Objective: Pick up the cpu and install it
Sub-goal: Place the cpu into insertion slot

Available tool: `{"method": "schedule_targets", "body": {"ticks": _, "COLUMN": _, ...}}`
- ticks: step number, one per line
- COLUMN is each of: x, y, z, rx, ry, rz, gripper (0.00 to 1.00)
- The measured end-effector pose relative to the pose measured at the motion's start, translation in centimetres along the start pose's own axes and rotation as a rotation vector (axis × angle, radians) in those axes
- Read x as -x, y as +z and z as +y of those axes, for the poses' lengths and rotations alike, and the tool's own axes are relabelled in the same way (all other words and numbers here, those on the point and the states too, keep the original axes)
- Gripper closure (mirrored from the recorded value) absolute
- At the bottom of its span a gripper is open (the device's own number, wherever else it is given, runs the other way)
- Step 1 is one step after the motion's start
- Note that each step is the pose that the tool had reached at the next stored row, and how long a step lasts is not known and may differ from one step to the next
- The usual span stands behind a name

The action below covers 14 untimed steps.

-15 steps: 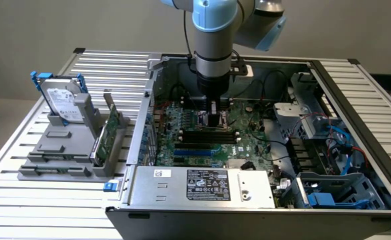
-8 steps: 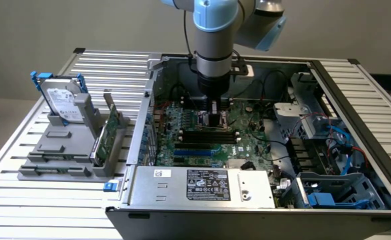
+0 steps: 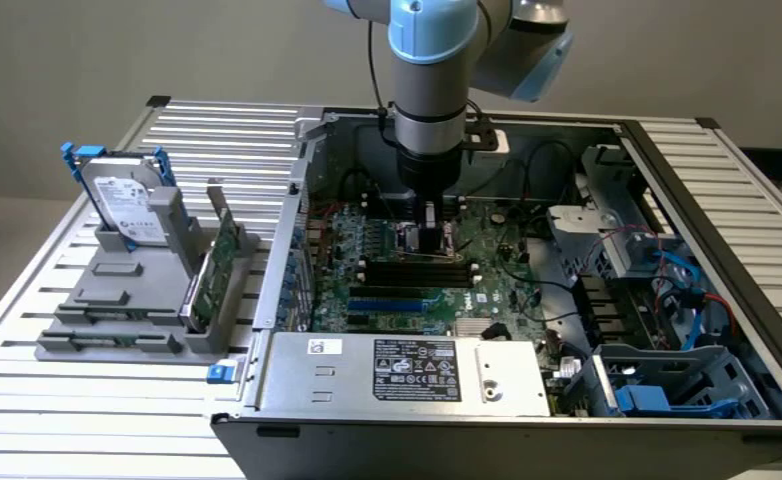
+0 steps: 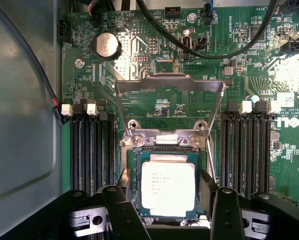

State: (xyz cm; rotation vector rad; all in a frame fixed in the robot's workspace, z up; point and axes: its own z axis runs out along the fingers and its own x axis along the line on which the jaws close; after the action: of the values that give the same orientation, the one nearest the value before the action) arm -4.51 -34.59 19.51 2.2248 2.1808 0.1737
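The cpu [image 4: 168, 186] lies flat in its socket [image 4: 135, 165] on the green motherboard [image 4: 139, 50], silver top up, with the metal load plate [image 4: 169, 82] swung up just beyond it. My claw [image 4: 168, 194] hangs right over it, spread wide: one black finger [image 4: 120, 210] stands to each side of the chip, close up against the chip's edge, so I have hold of it. Banks of black memory slots [image 4: 92, 150] flank the socket on both sides, and a coin battery [image 4: 106, 45] sits further out on the board. In the exterior view I reach straight down into the open computer case [image 3: 284, 250], which lies on the slatted surface [image 3: 71, 400]. Near the surface's edge at the exterior view's left, a grey holder [image 3: 111, 300] carries an upright hard drive [image 3: 131, 210] and a green circuit card [image 3: 218, 265], well apart from my claw.
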Motion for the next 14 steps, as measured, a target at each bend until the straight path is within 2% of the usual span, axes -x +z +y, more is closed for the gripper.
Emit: {"method": "schedule_targets", "body": {"ticks": 14, "x": -0.03, "y": 0.01, "z": 0.06, "rx": 0.0001, "ry": 0.0, "rz": 0.0001, "gripper": 0.37}}
